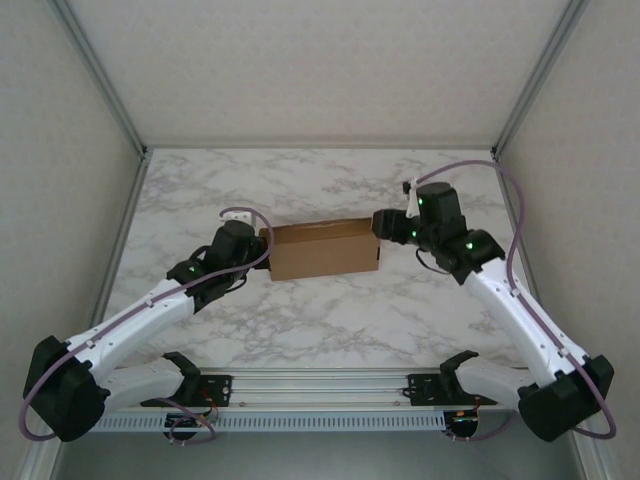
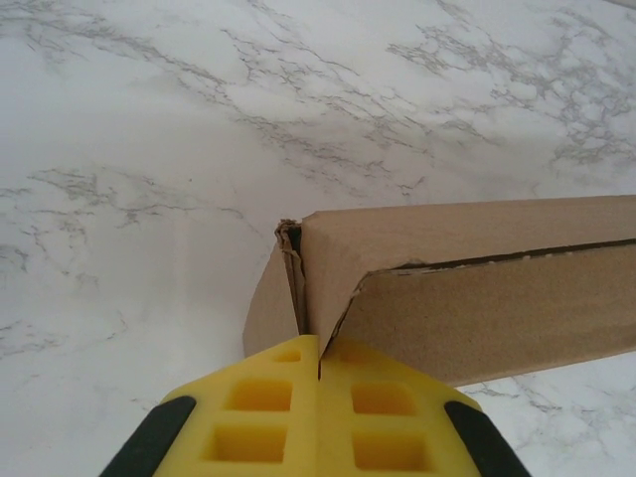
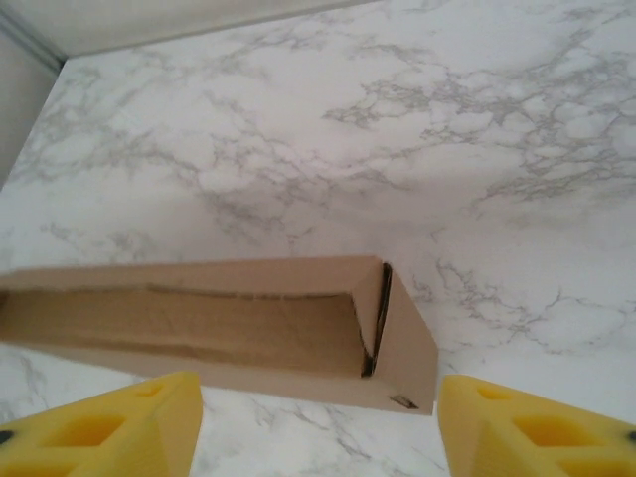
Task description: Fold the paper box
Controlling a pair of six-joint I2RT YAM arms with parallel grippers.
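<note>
Evenly brackets the paper box (image 1: 322,250), long axis left-right. Touches its left end with clenched left gripper (image 2: 318,343); faces its right end with splayed right gripper (image 3: 318,393).

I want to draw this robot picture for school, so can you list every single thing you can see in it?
box: one, brown cardboard, lying in the middle of the table between the two grippers
table: one, white marble with grey veins, under everything
walls: pale grey, around the left, back and right of the table
rail: one, silver metal, along the near edge between the arm bases
cables: two, purple, one looping along each arm
arms: two, white and black, reaching in from the near corners
left gripper: one, yellow fingers shut, tips at the box's left end
right gripper: one, yellow fingers open, at the box's right end
</note>
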